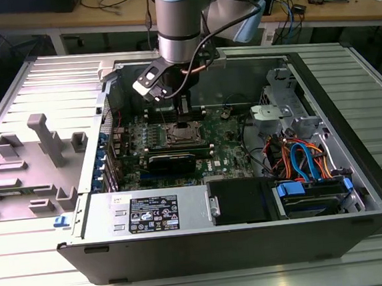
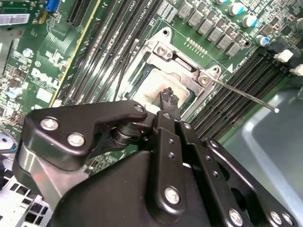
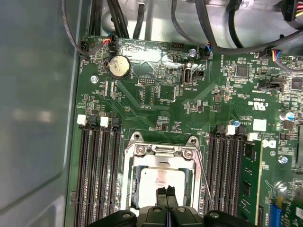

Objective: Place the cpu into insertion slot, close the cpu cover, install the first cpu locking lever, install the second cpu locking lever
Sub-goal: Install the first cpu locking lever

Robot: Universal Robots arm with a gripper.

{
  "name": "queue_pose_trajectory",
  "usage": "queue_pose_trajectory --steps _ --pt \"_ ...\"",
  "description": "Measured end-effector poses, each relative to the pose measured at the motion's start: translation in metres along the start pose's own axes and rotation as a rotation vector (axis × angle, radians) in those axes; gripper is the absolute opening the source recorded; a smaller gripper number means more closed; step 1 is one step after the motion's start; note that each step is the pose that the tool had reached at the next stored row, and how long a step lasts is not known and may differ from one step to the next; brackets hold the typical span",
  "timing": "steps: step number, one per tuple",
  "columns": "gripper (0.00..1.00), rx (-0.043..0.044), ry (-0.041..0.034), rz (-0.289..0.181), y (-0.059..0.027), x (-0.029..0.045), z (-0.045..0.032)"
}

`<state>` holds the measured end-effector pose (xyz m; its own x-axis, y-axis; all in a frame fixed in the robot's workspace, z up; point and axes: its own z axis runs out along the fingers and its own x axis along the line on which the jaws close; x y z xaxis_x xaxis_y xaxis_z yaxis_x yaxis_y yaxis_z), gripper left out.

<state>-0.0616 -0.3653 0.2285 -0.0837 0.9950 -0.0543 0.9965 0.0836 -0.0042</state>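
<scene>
Your pincer [image 3: 166,193] has its two fingertips closed together, and nothing is held between them. Directly under the tips lies the cpu [image 3: 154,179], seated in the insertion slot [image 3: 137,189]. The cpu cover [image 3: 162,151] frames it and seems to lie flat, though the pincer hides part of it. Beside the pincer, one thin locking lever [image 2: 246,97] stands free above the memory slots [image 3: 97,175].

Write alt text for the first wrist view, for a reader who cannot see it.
The gripper, shut, hangs over the silver-grey cpu, which lies in the insertion slot. Long black memory slots flank the socket on the green motherboard, and a thin metal locking lever runs along one side.
</scene>
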Motion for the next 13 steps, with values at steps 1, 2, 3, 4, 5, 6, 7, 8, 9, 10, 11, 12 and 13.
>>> queue_pose_trajectory --steps 1,2,3,4,5,6,7,8,9,10,11,12,13 --pt "0.11 0.0002 -0.0017 0.000 0.0000 -0.0002 -0.0039" --pt "0.11 0.0003 -0.0033 0.000 0.0000 -0.0005 -0.0097" --pt "0.11 0.0003 -0.0043 -0.001 0.0000 -0.0007 -0.0142" --pt "0.11 0.0003 -0.0051 -0.001 -0.0001 -0.0008 -0.0164" --pt "0.11 0.0003 -0.0060 -0.003 -0.0001 -0.0009 -0.0179" --pt "0.11 0.0002 -0.0068 -0.007 -0.0001 -0.0010 -0.0190" --pt "0.11 -0.0005 -0.0069 -0.016 -0.0001 -0.0010 -0.0192" --pt "0.11 -0.0021 -0.0069 -0.044 -0.0001 -0.0009 -0.0192" --pt "0.11 -0.0031 -0.0071 -0.063 -0.0001 -0.0010 -0.0193" --pt "0.11 -0.0049 -0.0073 -0.093 -0.0001 -0.0010 -0.0193" --pt "0.11 -0.0060 -0.0074 -0.112 -0.0001 -0.0010 -0.0193" --pt "0.11 -0.0070 -0.0076 -0.131 -0.0001 -0.0010 -0.0193" --pt "0.11 -0.0086 -0.0076 -0.157 -0.0001 -0.0010 -0.0193"
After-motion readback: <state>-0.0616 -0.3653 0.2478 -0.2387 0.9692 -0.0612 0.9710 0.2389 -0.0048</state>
